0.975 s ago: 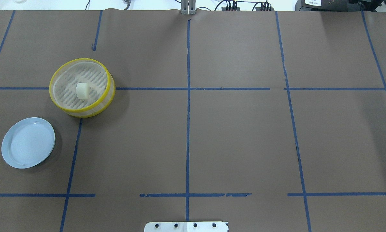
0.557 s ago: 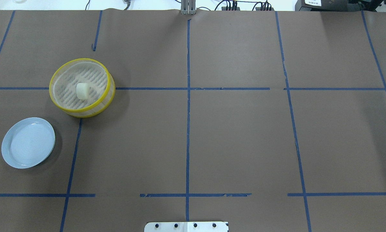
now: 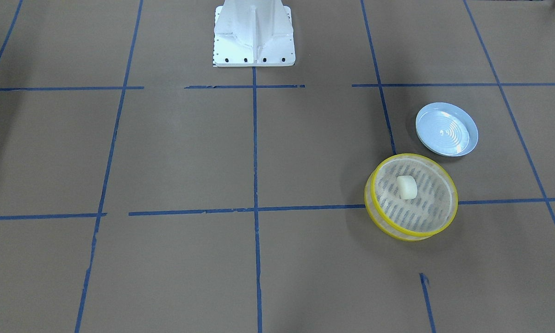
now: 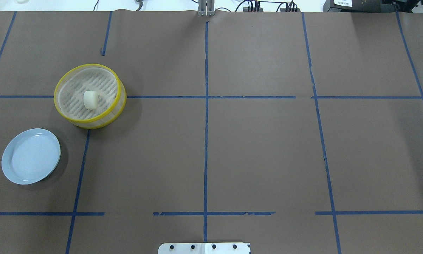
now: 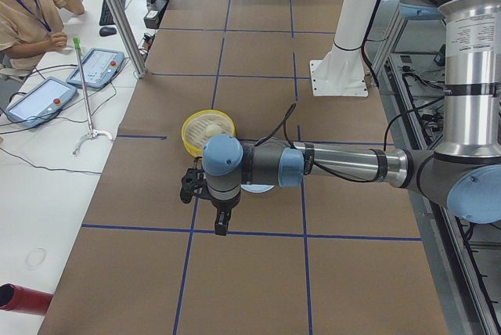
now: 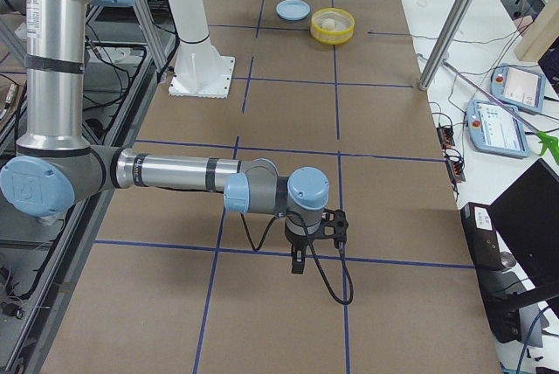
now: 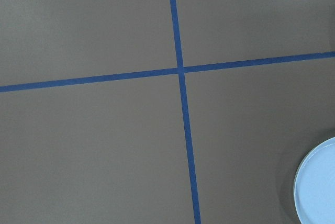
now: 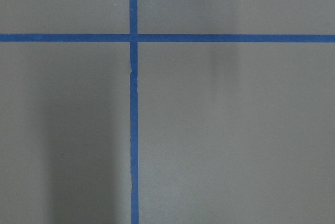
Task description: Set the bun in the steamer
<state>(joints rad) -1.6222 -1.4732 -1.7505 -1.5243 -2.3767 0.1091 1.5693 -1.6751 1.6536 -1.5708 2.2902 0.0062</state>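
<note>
Yellow-rimmed steamer (image 3: 373, 187) holds the bun (image 3: 407, 187), just off centre toward 11 o'clock in the front-facing view, with the blue plate (image 3: 446, 128) at its 1 o'clock; overhead, that plate lies at the steamer's 7 o'clock. Side views show the left gripper (image 5: 221, 224) and right gripper (image 6: 298, 262) hanging apart from the steamer (released or clenched cannot be told), so placing looks done and the next move likely calls only for parking the arms.

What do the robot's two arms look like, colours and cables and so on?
The left arm and the right arm are silver metal tubes with grey joints and pale blue round caps. The left tool and the right tool are small and black, each trailing a thin black cable. Print on the upright tubes is too small to read.
</note>
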